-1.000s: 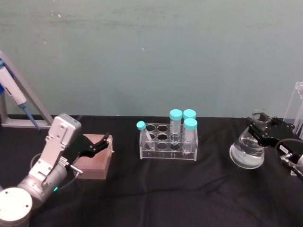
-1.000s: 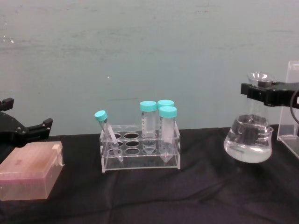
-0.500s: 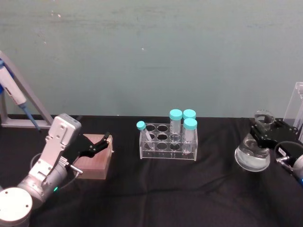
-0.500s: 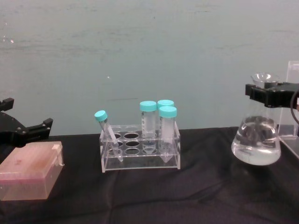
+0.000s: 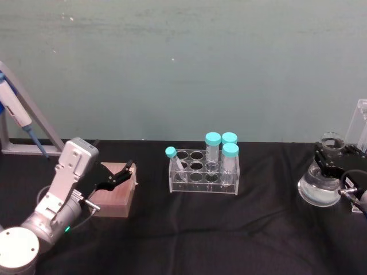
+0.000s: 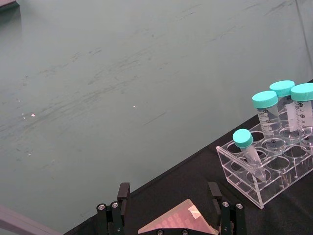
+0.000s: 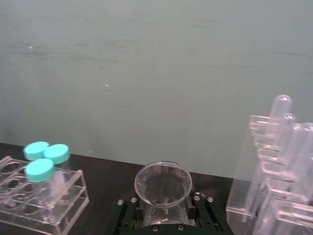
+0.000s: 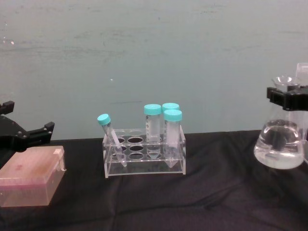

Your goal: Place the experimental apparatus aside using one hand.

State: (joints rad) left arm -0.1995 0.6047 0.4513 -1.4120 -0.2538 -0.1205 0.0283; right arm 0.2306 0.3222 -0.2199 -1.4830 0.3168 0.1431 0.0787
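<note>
Your right claw (image 8: pixel 288 98) is closed on the neck of the conical flask (image 8: pixel 280 149). The flask has clear water-like liquid in it. It sits far over on the right side of the black surface (image 5: pixel 229 229), and its bottom looks very near the cloth. You cannot tell for sure if it is touching down yet.

Here is what could go wrong. The flask is open at the top (image 7: pixel 162 184), so if you tip it or stop too fast, the liquid could slosh out. The neck is smooth glass, so it might slip in the claw if you shake it. If you let go while the flask is up off the cloth, it could drop and wobble over.

Watch what is beside it. A tall clear stand (image 7: pixel 274 166) holding clear test tubes is just beside the flask, on its far right. Go any more that way and you could bump the stand and knock it down.

The tube rack (image 5: pixel 204 172) with blue-capped tubes (image 5: pixel 213 139) stands in the middle, well apart from the flask, so it is not in your way.

Your left claw (image 5: pixel 117 175) is open and hangs over a pink box (image 8: pixel 30 180) on the left side. It is far from the flask. A blue pipette (image 5: pixel 14 112) leans on a grey frame at the far left.
</note>
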